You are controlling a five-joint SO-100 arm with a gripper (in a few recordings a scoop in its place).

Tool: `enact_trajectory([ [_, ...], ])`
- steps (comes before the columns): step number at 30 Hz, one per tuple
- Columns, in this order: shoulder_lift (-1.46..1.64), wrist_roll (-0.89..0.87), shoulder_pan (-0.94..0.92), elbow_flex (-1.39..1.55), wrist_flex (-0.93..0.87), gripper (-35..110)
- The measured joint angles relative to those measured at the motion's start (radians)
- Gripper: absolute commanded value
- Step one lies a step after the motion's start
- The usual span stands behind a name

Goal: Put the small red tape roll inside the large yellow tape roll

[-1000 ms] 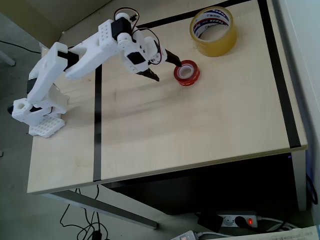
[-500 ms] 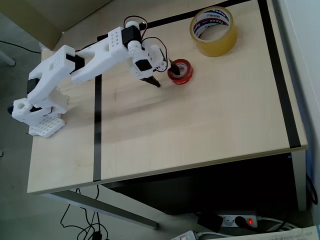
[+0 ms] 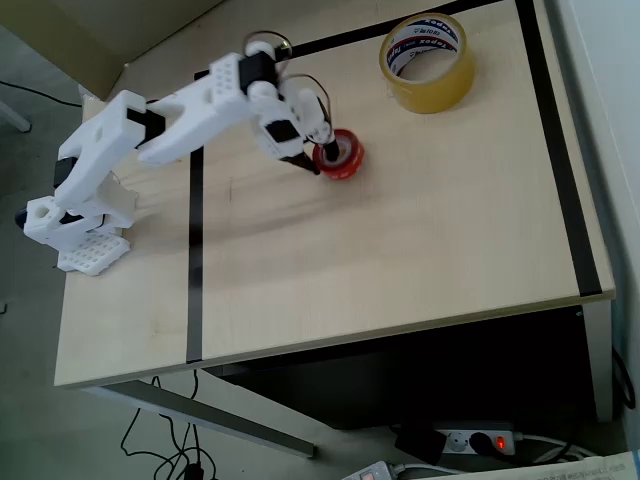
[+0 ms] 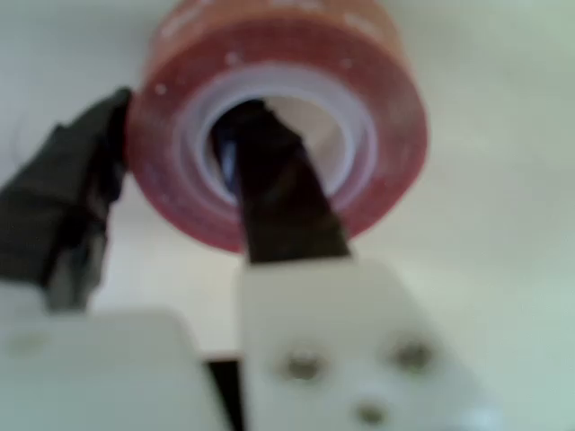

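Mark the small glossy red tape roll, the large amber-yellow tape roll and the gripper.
small glossy red tape roll (image 3: 341, 157), overhead view, on its red rim.
large amber-yellow tape roll (image 3: 441, 88), overhead view, on its outer wall.
gripper (image 3: 322, 161), overhead view, between its fingertips.

The whole table (image 3: 400, 250) is seen from above; the red tape roll (image 4: 278, 135), shared by both views, is seen close from the wrist.

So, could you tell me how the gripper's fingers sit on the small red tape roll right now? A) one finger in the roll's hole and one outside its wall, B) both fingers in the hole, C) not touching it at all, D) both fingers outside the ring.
A: in the wrist view one dark finger reaches into the white core of the small red tape roll while the other finger lies against its outer wall.
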State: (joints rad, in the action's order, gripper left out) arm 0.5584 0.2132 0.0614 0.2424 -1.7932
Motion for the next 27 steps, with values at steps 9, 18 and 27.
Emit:
enact_trajectory([
  [9, 0.282, 0.000, 0.078, -0.132, 0.172, 0],
  [18, 0.239, 0.000, 0.181, -0.135, 0.457, 0],
  [27, -0.035, 0.000, 0.215, -0.140, 0.517, 0],
])
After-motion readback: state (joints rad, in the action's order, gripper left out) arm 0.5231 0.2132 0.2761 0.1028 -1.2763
